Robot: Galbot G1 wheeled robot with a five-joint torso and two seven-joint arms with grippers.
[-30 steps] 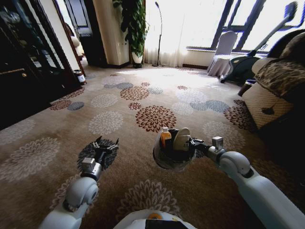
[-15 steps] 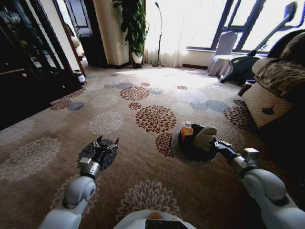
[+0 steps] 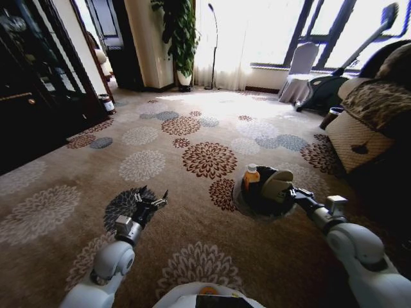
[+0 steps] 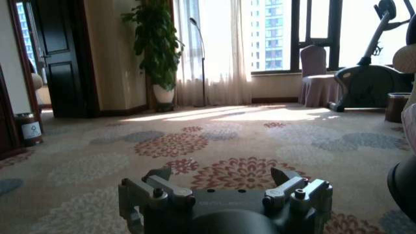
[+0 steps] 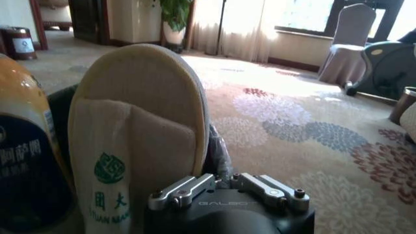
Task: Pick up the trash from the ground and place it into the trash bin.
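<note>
The trash bin [image 3: 257, 200], round and black inside, hangs above the carpet to my right front. An orange bottle [image 3: 250, 176] with a pale cap and a beige slipper [image 3: 277, 185] stick out of it. My right gripper [image 3: 293, 194] is shut on the bin's near rim. In the right wrist view the slipper [image 5: 140, 131] and the bottle [image 5: 26, 170] stand just beyond the right gripper [image 5: 227, 184], whose fingers are pressed together. My left gripper [image 3: 153, 201] hovers low over a dark carpet flower, open and holding nothing; its spread fingers [image 4: 159, 176] show in the left wrist view.
A dark cabinet [image 3: 32, 83] lines the left wall, with a small white-and-red can [image 3: 106, 103] beside it. A sofa [image 3: 366, 128] and a brown round bin [image 3: 332, 117] stand to the right. A plant [image 3: 180, 38], a covered chair [image 3: 300, 80] and an exercise bike [image 3: 340, 83] stand at the back.
My right arm carried the bin to the right and a little up. The left gripper shifted a little forward and to the right.
</note>
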